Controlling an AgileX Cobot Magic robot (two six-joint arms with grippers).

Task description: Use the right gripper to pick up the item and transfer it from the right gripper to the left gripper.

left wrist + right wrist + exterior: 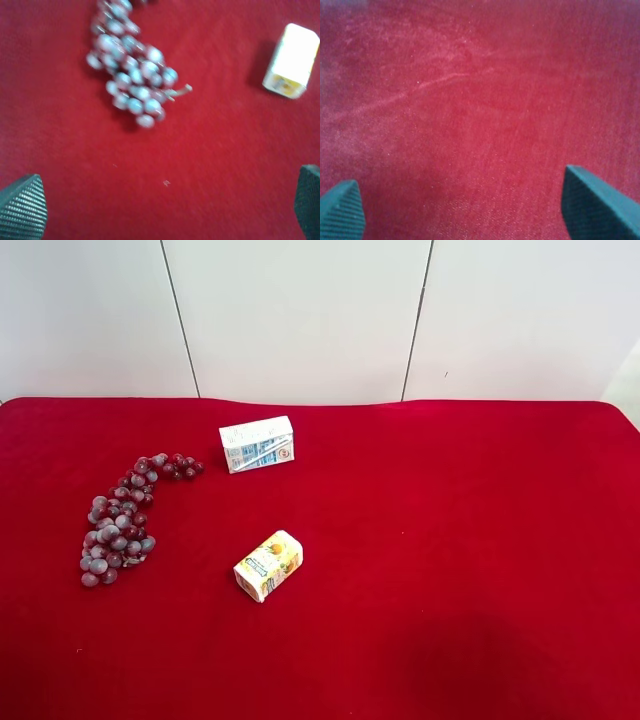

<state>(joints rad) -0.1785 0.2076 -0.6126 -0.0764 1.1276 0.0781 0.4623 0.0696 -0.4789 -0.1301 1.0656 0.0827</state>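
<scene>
The long bunch of dark red and frosted purple grapes (pixel 120 520) lies curved on the red cloth at the exterior high view's left. It also shows in the left wrist view (pixel 130 65), with its short stem pointing toward the yellow-white carton. The left gripper (pixel 170 212) is open and empty, hovering over bare cloth short of the grapes. The right gripper (pixel 465 210) is open and empty over bare red cloth. Neither arm shows in the exterior high view.
A white-blue carton (pixel 257 444) lies beside the far end of the grapes. A yellow-white carton (pixel 268 565) lies nearer the front and shows in the left wrist view (pixel 291 61). The red cloth (pixel 470 540) covers the table; a white wall stands behind.
</scene>
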